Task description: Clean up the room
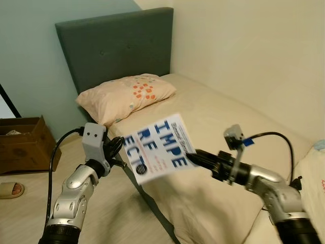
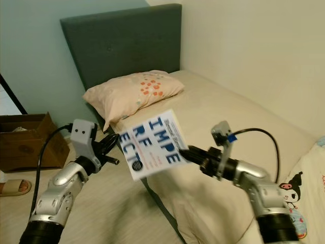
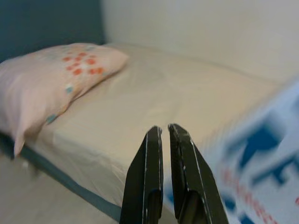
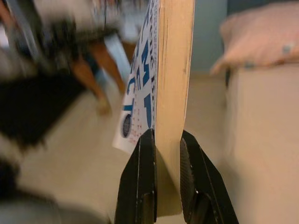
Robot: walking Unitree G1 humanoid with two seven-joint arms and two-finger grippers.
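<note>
Over the near edge of the bed (image 1: 228, 127), up in the air, a white book (image 1: 160, 148) with big blue letters, tilted, cover up. Right hand (image 1: 190, 153) clamped on the book's edge, one black finger on each side of the pages, seen close up at (image 4: 161, 154). Left hand (image 1: 121, 143) just beside the book's other edge, fingers (image 3: 149, 163) pressed together with nothing between them. Cannot tell if that hand touches the book. On the bed near the grey headboard (image 1: 117, 46), a pink pillow (image 1: 127, 94) with orange spots. Beside the bed, on the light wood floor (image 1: 30, 213), a brown cardboard box (image 1: 25, 145) and a slipper (image 1: 10, 190) close to it. At the bed's right side, a white cloth with a cartoon face (image 2: 289, 188).
</note>
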